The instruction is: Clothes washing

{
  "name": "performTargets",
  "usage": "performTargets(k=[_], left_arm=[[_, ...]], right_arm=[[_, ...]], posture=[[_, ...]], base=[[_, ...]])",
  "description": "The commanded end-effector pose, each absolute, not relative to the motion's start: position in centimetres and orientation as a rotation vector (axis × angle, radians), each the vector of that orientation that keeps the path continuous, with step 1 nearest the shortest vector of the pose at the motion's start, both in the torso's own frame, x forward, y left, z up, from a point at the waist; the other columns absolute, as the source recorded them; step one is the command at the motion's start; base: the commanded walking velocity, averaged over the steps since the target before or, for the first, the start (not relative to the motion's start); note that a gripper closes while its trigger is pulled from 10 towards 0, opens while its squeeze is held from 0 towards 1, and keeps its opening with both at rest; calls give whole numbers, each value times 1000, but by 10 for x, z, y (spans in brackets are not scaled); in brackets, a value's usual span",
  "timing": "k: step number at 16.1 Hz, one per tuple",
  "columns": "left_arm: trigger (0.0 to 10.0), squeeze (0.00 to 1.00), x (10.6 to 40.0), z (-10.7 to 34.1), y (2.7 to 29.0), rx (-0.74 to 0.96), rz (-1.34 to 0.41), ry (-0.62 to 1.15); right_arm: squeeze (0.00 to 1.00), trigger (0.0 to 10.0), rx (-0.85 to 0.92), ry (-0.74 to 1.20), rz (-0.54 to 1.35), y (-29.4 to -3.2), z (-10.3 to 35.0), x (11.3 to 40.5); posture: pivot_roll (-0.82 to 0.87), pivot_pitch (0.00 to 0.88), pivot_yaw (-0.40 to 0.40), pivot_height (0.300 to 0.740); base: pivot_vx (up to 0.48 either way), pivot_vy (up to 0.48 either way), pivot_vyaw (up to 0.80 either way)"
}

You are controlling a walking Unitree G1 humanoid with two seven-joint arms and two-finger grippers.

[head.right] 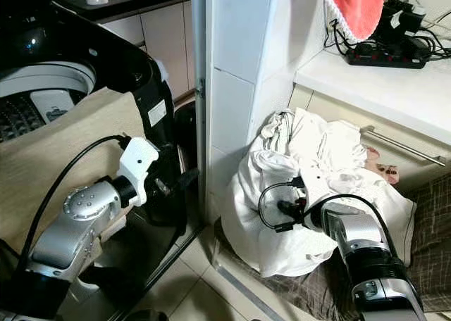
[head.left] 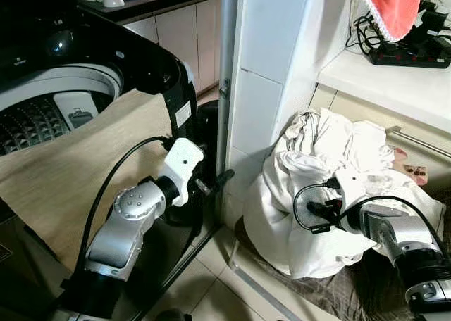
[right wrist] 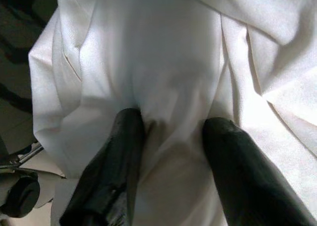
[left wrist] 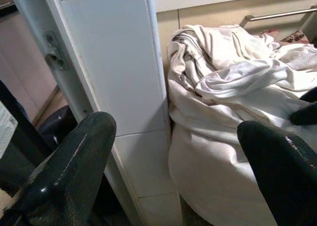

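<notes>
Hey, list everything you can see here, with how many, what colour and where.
Washing machine: one, black, lid up, on the robot's left.
Cloth: one, beige, draped over the washer's front edge.
Laundry pile: one heap, white, on a brown fabric-covered surface right of the pillar.
Pillar: one, white tiled, centre.
Towel: one, coral red, hanging at the top right.
Power strip: one, black, on the white counter.
Left gripper: one, black fingers apart, beside the washer, holding nothing.
Right gripper: one, black fingers apart, pressed into the white laundry, fabric bunched between them.
</notes>
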State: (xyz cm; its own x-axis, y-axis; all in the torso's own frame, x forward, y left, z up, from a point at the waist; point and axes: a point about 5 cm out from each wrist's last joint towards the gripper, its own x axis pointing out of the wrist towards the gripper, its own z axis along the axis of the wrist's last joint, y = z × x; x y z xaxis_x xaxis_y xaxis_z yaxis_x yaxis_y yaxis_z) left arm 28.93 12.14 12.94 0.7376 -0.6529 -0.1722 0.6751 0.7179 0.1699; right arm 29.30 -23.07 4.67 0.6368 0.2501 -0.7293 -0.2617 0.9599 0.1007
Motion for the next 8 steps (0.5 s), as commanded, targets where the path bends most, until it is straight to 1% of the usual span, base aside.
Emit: performTargets(k=[1, 5, 6, 8], left_arm=[[10000, 0, 288, 131, 121, 245, -745, 105], [10000, 0, 287, 128, 123, 251, -747, 117], [10000, 0, 288, 128, 123, 254, -748, 117], [10000, 0, 290, 130, 124, 263, -743, 109]], right_arm=[[0, 0, -7, 820, 288, -233, 48, 294], [0, 0, 35, 776, 288, -231, 50, 297], [0, 0, 34, 766, 287, -232, 52, 297], [0, 0, 57, 718, 289, -233, 63, 300]], posture=[[-12, 0, -37, 740], [-52, 0, -35, 740], [-51, 0, -46, 740], [-48, 0, -34, 740]], base=[[0, 0, 0], [0, 0, 0], [0, 0, 0], [0, 0, 0]])
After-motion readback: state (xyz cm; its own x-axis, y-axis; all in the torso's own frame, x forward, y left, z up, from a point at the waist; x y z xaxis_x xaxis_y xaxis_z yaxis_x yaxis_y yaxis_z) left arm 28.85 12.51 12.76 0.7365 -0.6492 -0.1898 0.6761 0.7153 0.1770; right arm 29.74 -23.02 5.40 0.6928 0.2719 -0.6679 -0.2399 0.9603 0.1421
